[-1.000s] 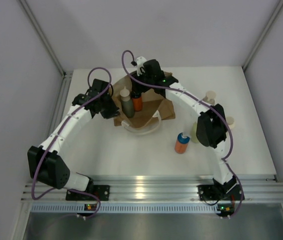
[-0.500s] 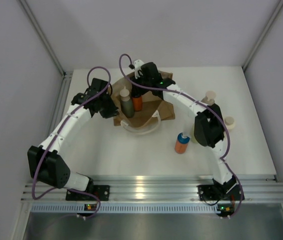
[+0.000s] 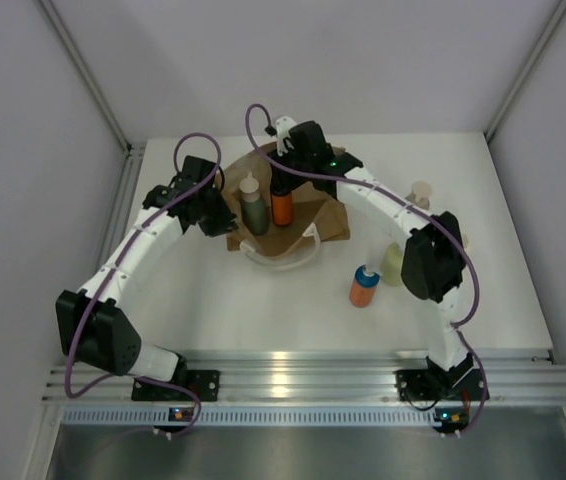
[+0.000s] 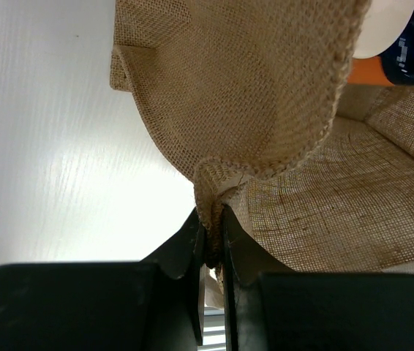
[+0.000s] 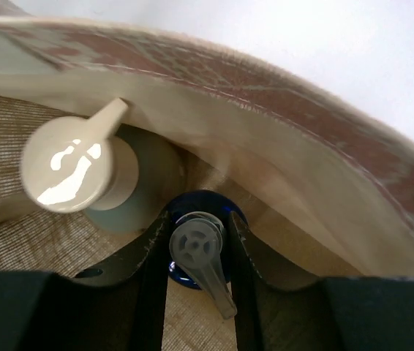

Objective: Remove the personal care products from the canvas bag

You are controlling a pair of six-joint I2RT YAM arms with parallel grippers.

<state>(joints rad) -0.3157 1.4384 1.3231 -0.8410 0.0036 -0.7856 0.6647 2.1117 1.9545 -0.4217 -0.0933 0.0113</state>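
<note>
The canvas bag (image 3: 315, 216) lies open at the table's middle back. My left gripper (image 3: 225, 218) is shut on its left rim, the woven edge (image 4: 211, 197) pinched between the jaws. My right gripper (image 3: 281, 184) reaches into the bag from above, its jaws closed against the blue cap and clear pump (image 5: 198, 245) of an orange bottle (image 3: 281, 209). The dark grey-green bottle (image 3: 254, 214) with a cream pump (image 5: 72, 164) stands beside it in the bag. On the table to the right stand another orange bottle (image 3: 364, 286), the yellow-green one (image 3: 391, 264) and the tan one (image 3: 421, 192).
The bag's white rope handle (image 3: 283, 259) loops onto the table in front of the bag. My right arm's elbow (image 3: 429, 262) hangs over the bottles on the right and hides the cream one. White walls close in the table at the back and sides.
My right gripper has closed on the orange bottle's cap, and that bottle now shows taller and slightly to the right in the bag. My left gripper has kept its hold.
</note>
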